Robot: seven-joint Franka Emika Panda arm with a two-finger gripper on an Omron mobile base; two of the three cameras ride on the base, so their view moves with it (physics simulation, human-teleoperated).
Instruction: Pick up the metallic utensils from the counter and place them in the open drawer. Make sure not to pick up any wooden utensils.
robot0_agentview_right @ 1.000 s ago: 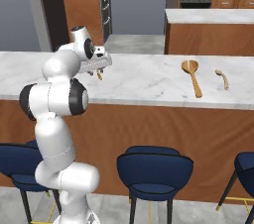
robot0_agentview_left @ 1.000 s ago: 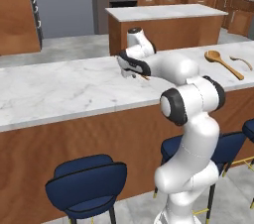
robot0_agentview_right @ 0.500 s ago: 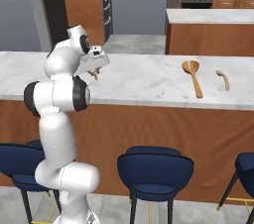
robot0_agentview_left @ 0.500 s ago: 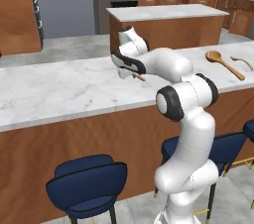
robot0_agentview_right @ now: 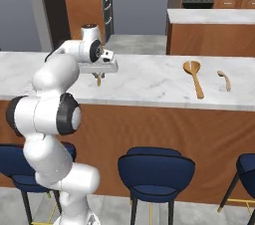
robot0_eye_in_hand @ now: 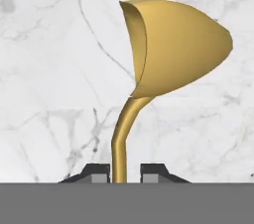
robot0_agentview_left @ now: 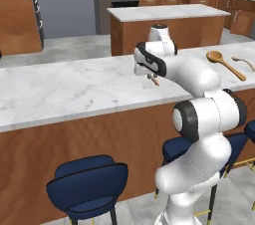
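The gripper pinches the thin handle of the gold spoon just above the counter, its long axis running straight out from the jaws (bowl farthest).

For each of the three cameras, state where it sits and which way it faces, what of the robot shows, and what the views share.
Left base view: behind the arm to its left, facing forward and down over the counter; the arm rises at lower right, hand over the marble.
Right base view: behind to its right, facing the same counter; the arm rises at lower left.
Hand view: on the hand, looking down at the marble along the gold spoon; fingertips show at the bottom, shut on its handle.
Shared: both base views show the wooden spoon on the counter.
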